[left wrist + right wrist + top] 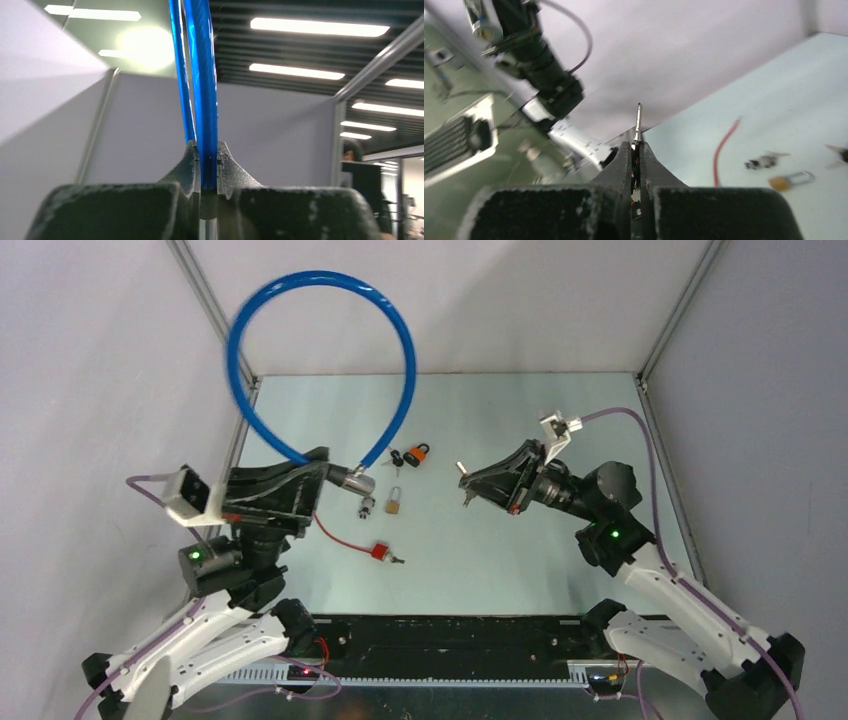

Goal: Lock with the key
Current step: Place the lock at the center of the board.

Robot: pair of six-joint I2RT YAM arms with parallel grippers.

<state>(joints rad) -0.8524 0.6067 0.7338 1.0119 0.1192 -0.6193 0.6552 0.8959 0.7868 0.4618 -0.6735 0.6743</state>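
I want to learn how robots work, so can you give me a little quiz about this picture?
1. True or false: the left end effector is shut on the blue cable.
2. What does the right end effector hold? A) a key B) a spoon C) a coin
3. Fill in: the orange padlock lies on the ____.

Key: 1 true. 2 A. 3 table.
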